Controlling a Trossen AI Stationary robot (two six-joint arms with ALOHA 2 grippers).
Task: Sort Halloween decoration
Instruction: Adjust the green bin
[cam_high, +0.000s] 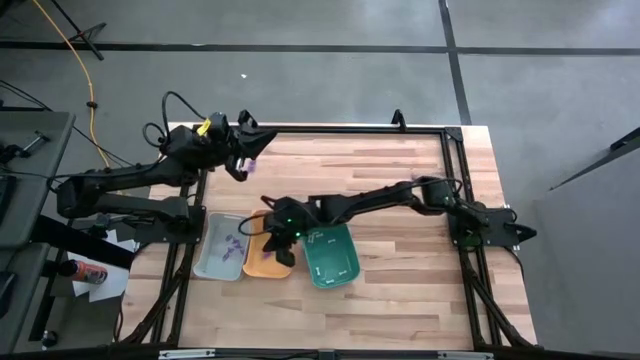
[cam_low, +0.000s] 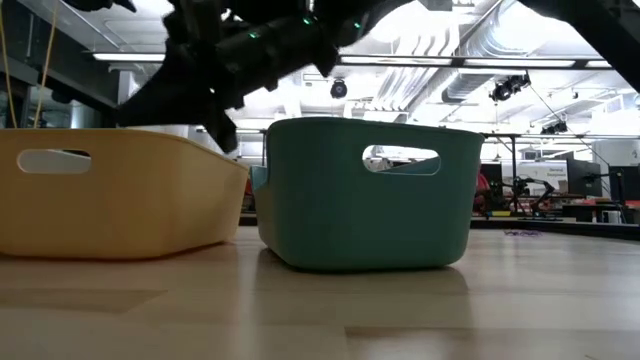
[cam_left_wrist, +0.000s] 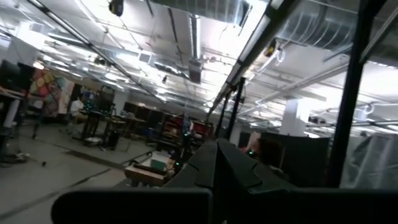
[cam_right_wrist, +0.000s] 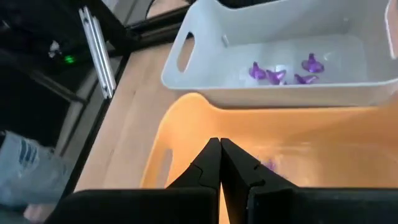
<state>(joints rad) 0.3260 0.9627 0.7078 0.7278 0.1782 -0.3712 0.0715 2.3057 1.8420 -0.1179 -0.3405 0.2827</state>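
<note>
Several tiny purple pieces of the Halloween decoration (cam_right_wrist: 280, 71) lie on the floor of the grey tray (cam_high: 215, 250). Beside it stand an orange tray (cam_high: 258, 262) and a teal tray (cam_high: 335, 258). My right gripper (cam_right_wrist: 219, 144) hangs shut over the orange tray (cam_right_wrist: 323, 143), slanting down, with nothing visible between its fingers. A small purple bit (cam_right_wrist: 268, 165) shows on that tray's floor beside the fingers. My left gripper (cam_high: 268, 136) is shut at the table's far left, raised in the air; its wrist view shows only the room past its fingers (cam_left_wrist: 236, 168).
The three trays stand side by side near the table's front left; in the low view the orange tray (cam_low: 110, 190) and the teal tray (cam_low: 365, 195) fill the foreground. A black frame (cam_high: 440, 130) borders the tabletop. Bare wood (cam_high: 400, 160) lies at the middle and right.
</note>
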